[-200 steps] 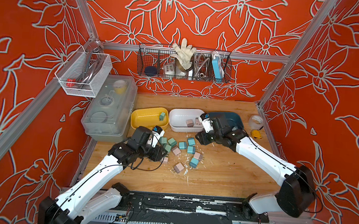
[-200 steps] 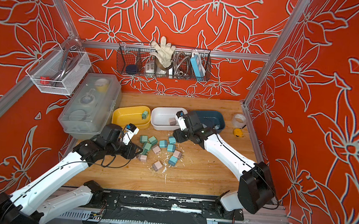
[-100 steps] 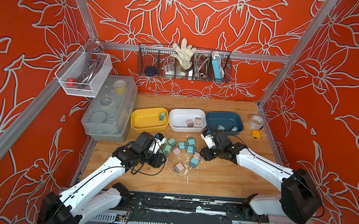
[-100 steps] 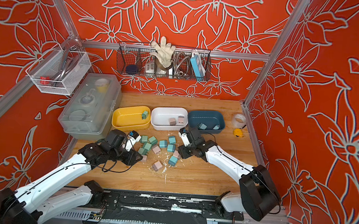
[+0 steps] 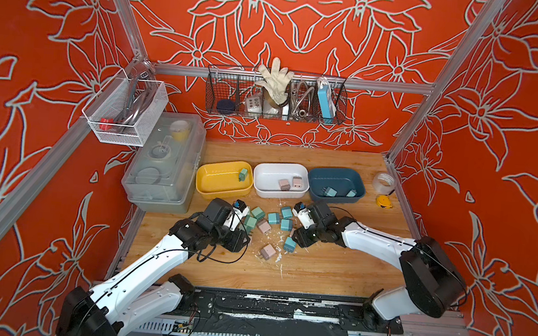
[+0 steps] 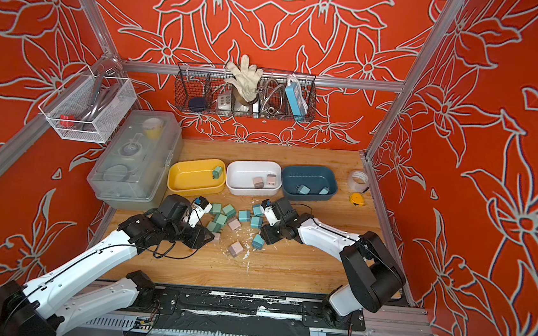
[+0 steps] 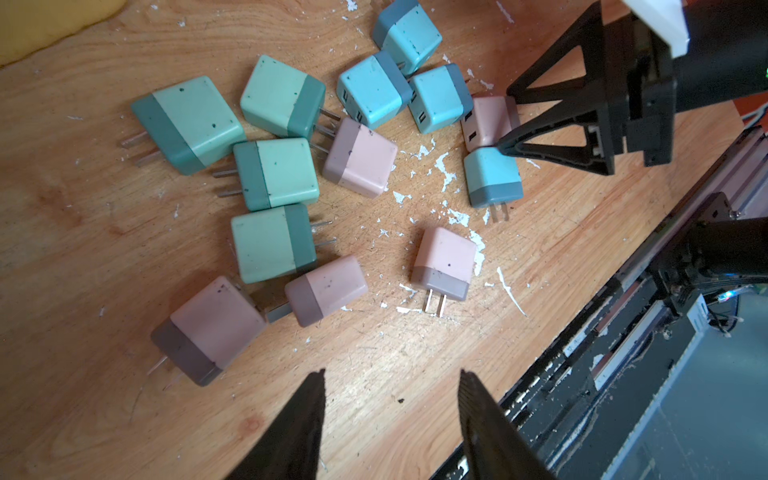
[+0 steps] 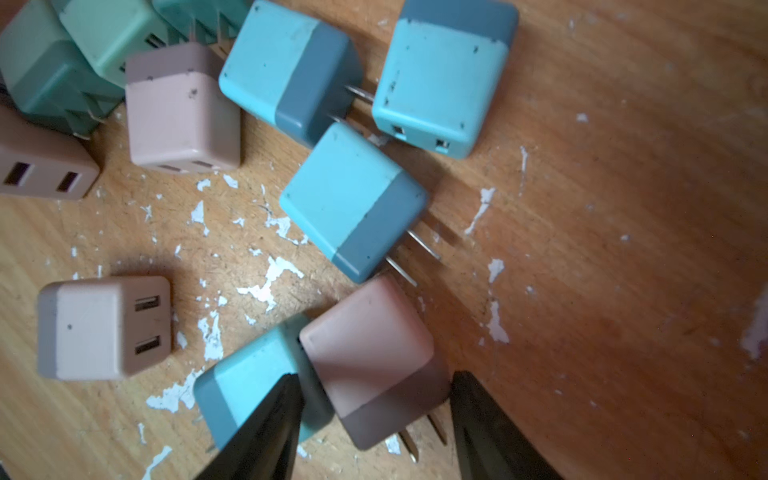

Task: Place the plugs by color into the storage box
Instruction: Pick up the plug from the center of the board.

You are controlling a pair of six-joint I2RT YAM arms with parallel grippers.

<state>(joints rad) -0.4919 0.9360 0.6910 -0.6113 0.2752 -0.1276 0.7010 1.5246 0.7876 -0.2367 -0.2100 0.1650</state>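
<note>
Where plugs (image 5: 273, 217) lie scattered, right gripper (image 8: 374, 378) straddles one.

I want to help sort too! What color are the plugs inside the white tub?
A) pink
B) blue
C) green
A: the white tub holds two pink plugs. The green plug sits in the yellow tub, and the blue plugs lie in the dark blue tub.

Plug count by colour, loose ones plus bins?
Mint green plugs: 5 (4 loose, 1 in yellow bin)
Light blue plugs: 6 (4 loose, 2 in blue bin)
Pink plugs: 7 (5 loose, 2 in white bin)
Total: 18
</note>
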